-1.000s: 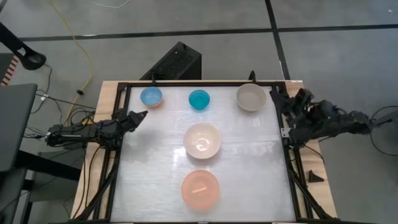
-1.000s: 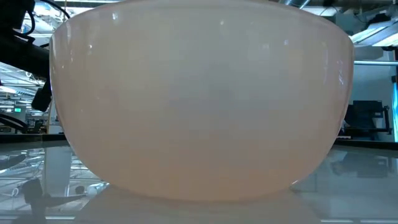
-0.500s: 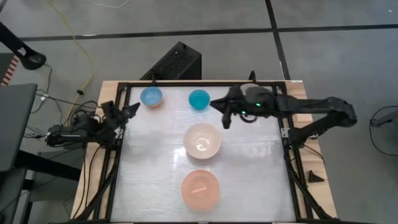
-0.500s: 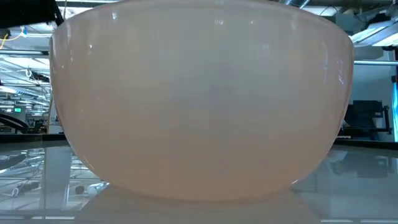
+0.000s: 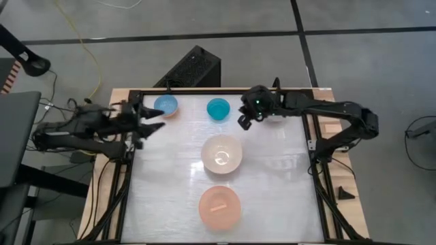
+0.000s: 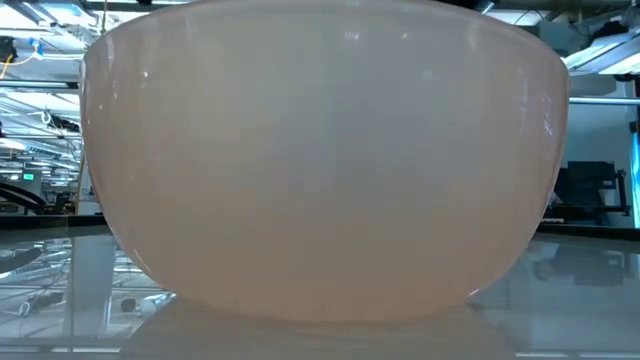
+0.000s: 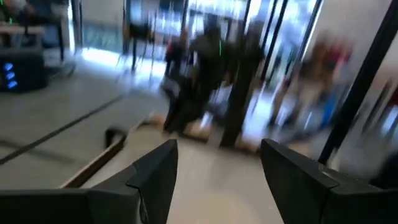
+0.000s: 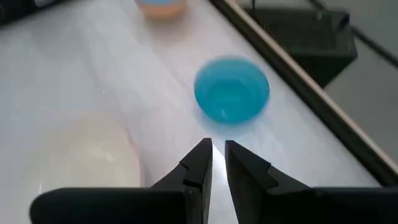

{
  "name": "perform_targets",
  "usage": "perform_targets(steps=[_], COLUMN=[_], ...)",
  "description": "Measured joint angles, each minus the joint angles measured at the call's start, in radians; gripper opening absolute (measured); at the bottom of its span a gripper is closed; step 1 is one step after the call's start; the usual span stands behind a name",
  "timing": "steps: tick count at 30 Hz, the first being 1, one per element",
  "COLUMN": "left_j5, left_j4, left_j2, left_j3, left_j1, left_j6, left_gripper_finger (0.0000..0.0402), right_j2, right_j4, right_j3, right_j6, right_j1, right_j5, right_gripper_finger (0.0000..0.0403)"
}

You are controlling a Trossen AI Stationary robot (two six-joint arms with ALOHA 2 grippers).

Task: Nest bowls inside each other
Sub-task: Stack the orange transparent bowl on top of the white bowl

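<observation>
Several bowls stand upright on their bases on the white table. The light blue bowl point(image 5: 165, 105) and the turquoise bowl point(image 5: 218, 109) are at the far edge. The pale pinkish-white bowl point(image 5: 221, 154) is mid-table and the salmon-pink bowl point(image 5: 219, 206) is nearest; it fills the low view point(image 6: 320, 160). My right arm hides most of the grey-beige bowl point(image 5: 275, 119). My right gripper point(image 5: 242, 122) hovers just right of the turquoise bowl point(image 8: 231, 90), slanting down, its fingers point(image 8: 217, 155) nearly together on nothing. My left gripper point(image 5: 155, 120) is raised at the left edge near the light blue bowl, open point(image 7: 217, 168).
A black frame point(image 5: 136, 95) runs along the table's edges. A dark box point(image 5: 194, 68) stands on the floor beyond the far edge. Bare tabletop lies left and right of the two large bowls.
My right arm has swung from the table's right edge across the far side toward the turquoise bowl, tipping its gripper downward. My left gripper has risen from low at the left edge and rolled about its own axis. No bowl has moved.
</observation>
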Motion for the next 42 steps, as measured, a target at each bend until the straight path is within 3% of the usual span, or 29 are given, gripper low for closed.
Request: perform_targets(steps=[3,6,10,13,18,23,33,42], left_j5=[0.0,0.0,0.0,0.0,0.015,0.042,0.08,0.131], left_j4=[-0.155,-0.2,-0.197,-0.202,-0.192,-0.179,-0.18,-0.193], left_j2=[0.133,0.233,0.304,0.332,0.339,0.332,0.335,0.335], left_j3=[0.123,0.183,0.213,0.213,0.213,0.213,0.213,0.213], left_j1=[0.0,0.0,0.012,0.034,0.067,0.1,0.114,0.114], left_j6=[0.093,0.156,0.182,0.175,0.178,0.162,0.124,0.105], left_gripper_finger=[0.0219,0.0219,0.0219,0.0219,0.0219,0.0219,0.0219,0.0219], right_j2=[-0.02,-0.027,-0.037,-0.037,-0.031,-0.016,0.106,0.27], right_j4=[-0.066,-0.07,-0.061,-0.029,0.032,0.035,0.079,0.191], right_j3=[0.0,0.0,0.0,0.0,0.0,-0.001,-0.002,-0.002], right_j6=[0.006,0.062,0.179,0.291,0.439,0.564,0.789,0.931], right_j1=[-0.034,-0.03,0.044,0.144,0.334,0.486,0.67,0.763], right_j5=[-0.131,-0.32,-0.546,-0.614,-0.573,-0.403,-0.261,-0.244], right_gripper_finger=[0.0082,0.0082,0.0082,0.0082,0.0082,0.0082,0.0085,0.0168])
